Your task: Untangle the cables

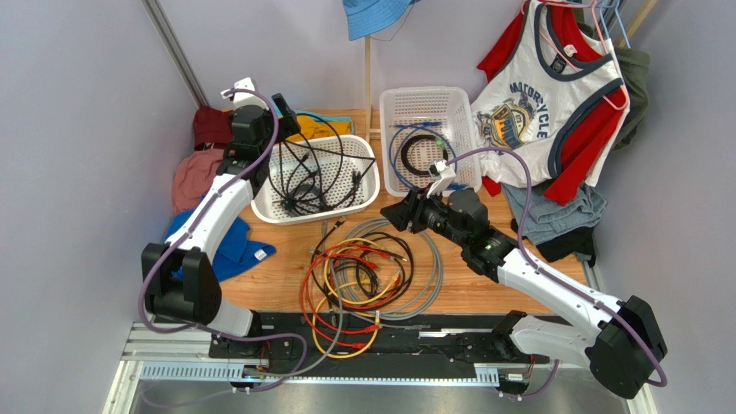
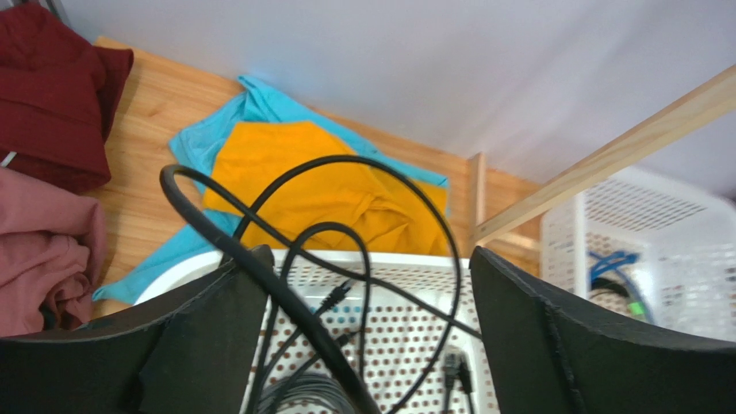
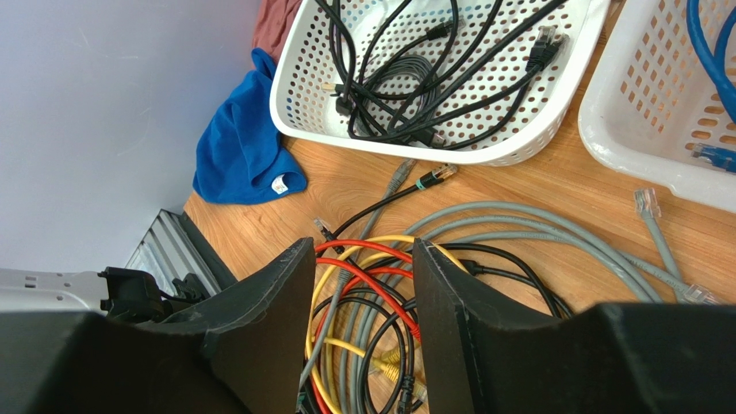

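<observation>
The cables lie in three groups. A tangle of red, yellow, black and grey cables (image 1: 363, 276) sits coiled on the wooden table. Black cables (image 1: 302, 181) fill the left white basket (image 1: 363, 185). A blue and a black coil (image 1: 419, 151) lie in the right basket (image 1: 429, 97). My left gripper (image 1: 288, 116) hangs over the left basket's far rim. In the left wrist view it (image 2: 370, 259) is open, and a thick black cable (image 2: 291, 315) leans across its left finger. My right gripper (image 1: 386, 216) hovers above the table tangle (image 3: 363, 293), open (image 3: 363, 250), nothing between its fingers.
Clothes ring the table: a blue cloth (image 1: 229, 246), pink (image 1: 194, 177) and maroon (image 1: 212, 125) garments at left, an orange cloth (image 2: 302, 172) behind the left basket. A jersey (image 1: 544, 103) hangs at right above grey clothing (image 1: 553, 211). A wooden post (image 1: 368, 86) stands between the baskets.
</observation>
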